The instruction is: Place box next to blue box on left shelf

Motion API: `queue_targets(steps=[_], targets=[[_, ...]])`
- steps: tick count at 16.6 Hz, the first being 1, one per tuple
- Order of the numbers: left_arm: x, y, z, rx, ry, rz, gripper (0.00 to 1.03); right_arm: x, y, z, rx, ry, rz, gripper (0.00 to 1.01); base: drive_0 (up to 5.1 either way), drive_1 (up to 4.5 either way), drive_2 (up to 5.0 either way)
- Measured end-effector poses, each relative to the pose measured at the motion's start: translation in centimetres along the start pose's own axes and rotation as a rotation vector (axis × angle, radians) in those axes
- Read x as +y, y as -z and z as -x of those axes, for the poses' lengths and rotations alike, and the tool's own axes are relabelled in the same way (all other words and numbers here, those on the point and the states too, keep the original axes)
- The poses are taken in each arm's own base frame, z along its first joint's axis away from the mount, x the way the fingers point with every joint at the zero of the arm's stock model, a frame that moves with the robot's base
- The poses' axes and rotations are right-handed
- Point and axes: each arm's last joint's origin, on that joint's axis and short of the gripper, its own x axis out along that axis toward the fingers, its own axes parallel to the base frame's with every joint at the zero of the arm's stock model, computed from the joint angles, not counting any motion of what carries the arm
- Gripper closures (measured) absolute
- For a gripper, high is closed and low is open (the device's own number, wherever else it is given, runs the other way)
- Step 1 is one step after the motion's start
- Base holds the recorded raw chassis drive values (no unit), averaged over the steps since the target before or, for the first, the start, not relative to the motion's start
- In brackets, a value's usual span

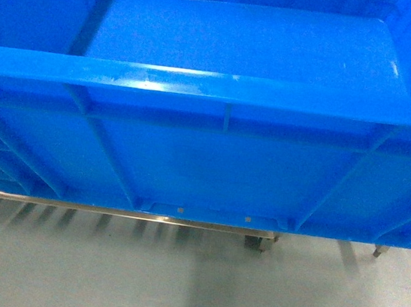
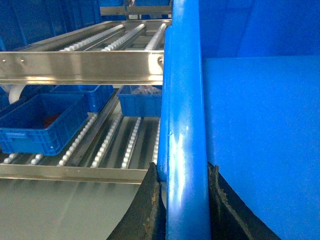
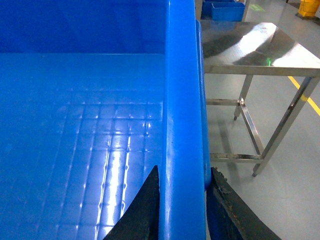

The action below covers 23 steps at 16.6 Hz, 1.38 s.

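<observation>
From the head camera, we carry the large bright-blue ribbed plastic crate raised over the grey floor, filling the view. At the left wrist, our left gripper has its fingers clamped on the crate's thick rim, with the steel roller shelf and a smaller blue bin just beyond. At the right wrist, our right gripper pinches the opposite rim, beside a steel table. We judge the crate stiff, light, glossy and possibly slippery; rims suit gripping
</observation>
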Motion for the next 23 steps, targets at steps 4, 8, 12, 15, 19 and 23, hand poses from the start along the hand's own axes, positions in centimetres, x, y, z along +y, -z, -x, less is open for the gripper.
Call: queue_targets(steps=[4,8,12,15,19,23], targets=[[0.0,0.01,0.0,0.001,-0.001,0.0,0.87,0.0,0.0,-0.01,0.0,0.0,0.0,0.82,-5.0,2.46,2.5],[0.0,0.0,0.0,0.0,0.0,0.0,0.87,0.0,0.01,-0.01,0.001,-0.001,0.0,0.82,-5.0,2.46,2.5],[0.0,0.0,0.0,0.0,0.0,0.0,0.87,0.0,0.0,-0.01,0.0,-0.001,0.0,0.82,-5.0,2.46,2.5],[0.0,0.0,0.0,0.0,0.0,0.0,0.87,0.0,0.0,-0.01,0.0,0.0,0.0,0.82,-5.0,2.42,2.4],[0.0,0.0,0.0,0.0,0.0,0.0,0.87,0.0,-0.01,-0.01,-0.001,0.0,0.0,0.82,-5.1,2.4,2.4],[0.01,-0.05,0.02,-0.003,-0.001,0.001,0.87,0.0,0.0,-0.01,-0.001,0.0,0.0,0.82,-5.1,2.4,2.4]])
